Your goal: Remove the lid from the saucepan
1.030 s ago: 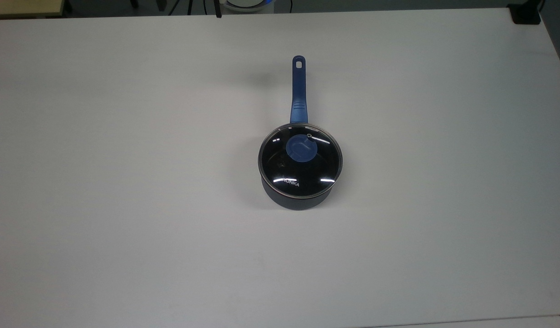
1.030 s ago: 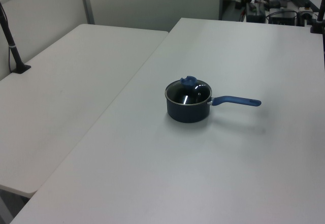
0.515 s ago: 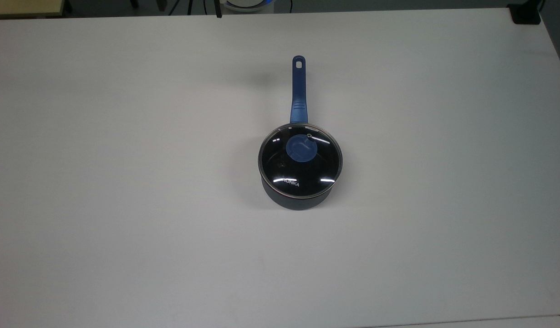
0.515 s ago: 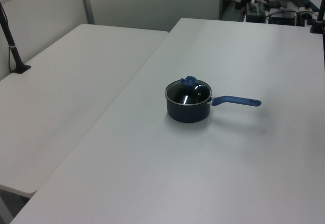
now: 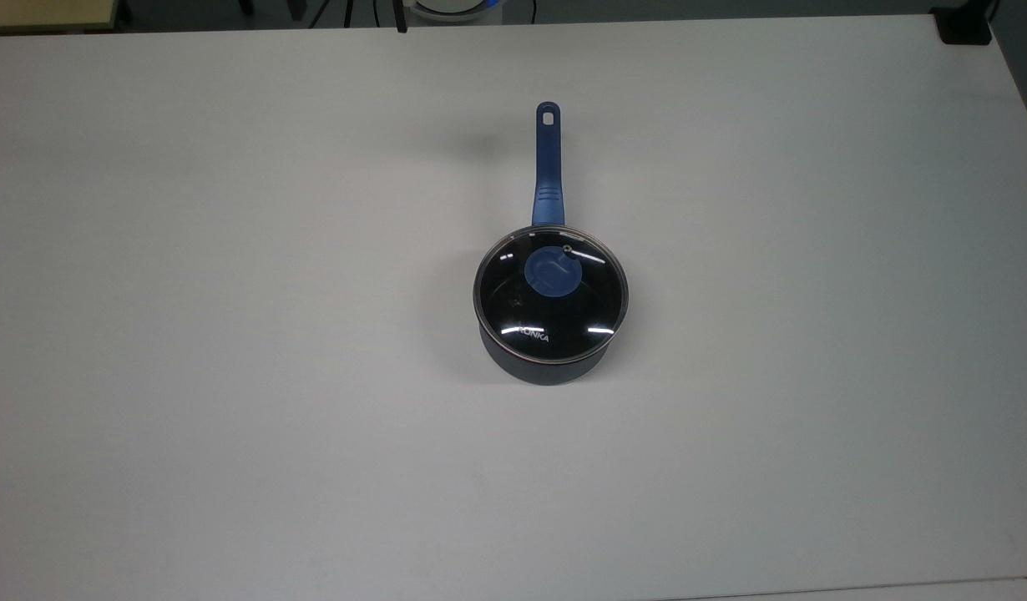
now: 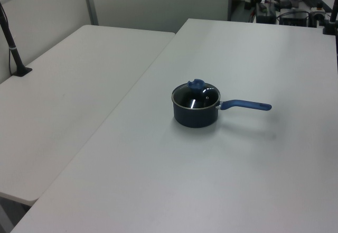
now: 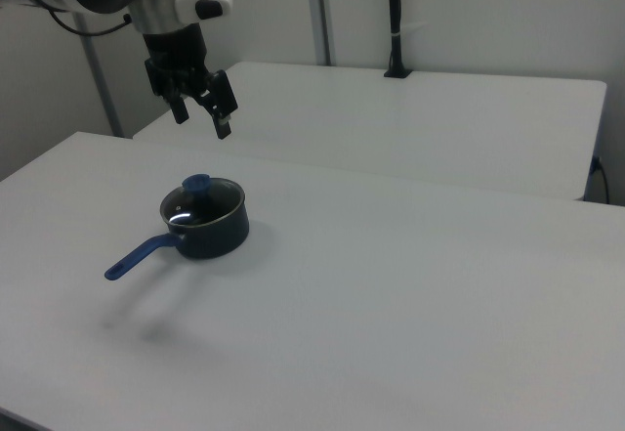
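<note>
Nothing has moved since the earlier frames: the saucepan and its lid sit exactly where they were. The saucepan stands upright near the middle of the white bench, with the lid seated flat on its rim, closing it. Through the glass the inside looks dark; whether anything lies in it cannot be told. The blue knob sticks up from the lid's centre. The blue handle runs toward the far edge in the top view, and to the left view's right. Farther back in the right view, the gripper hangs above the pan, well apart from it, its jaws spread wide and holding nothing.
</note>
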Robot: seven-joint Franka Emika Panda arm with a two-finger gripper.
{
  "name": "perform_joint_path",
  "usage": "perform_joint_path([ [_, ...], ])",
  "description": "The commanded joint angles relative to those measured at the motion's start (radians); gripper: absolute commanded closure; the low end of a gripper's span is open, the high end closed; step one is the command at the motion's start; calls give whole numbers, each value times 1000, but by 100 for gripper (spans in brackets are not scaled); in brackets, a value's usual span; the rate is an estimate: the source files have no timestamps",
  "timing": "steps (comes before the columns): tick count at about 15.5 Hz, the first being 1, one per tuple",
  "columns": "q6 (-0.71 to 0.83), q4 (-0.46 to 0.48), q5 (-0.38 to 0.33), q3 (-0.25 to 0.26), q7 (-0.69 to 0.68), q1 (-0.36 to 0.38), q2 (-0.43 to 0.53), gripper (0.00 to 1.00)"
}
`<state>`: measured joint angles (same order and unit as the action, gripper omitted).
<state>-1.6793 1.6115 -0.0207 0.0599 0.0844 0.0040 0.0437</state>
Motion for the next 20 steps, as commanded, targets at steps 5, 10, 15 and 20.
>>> perform_joint_path([
  [5,-69,-5,13,-9,108,51,-96,0],
  [10,-226,-62,47,-103,403,73,-257,0],
  [15,-319,-77,145,-114,564,145,-353,0],
  [20,-385,-84,151,-114,693,165,-419,0],
])
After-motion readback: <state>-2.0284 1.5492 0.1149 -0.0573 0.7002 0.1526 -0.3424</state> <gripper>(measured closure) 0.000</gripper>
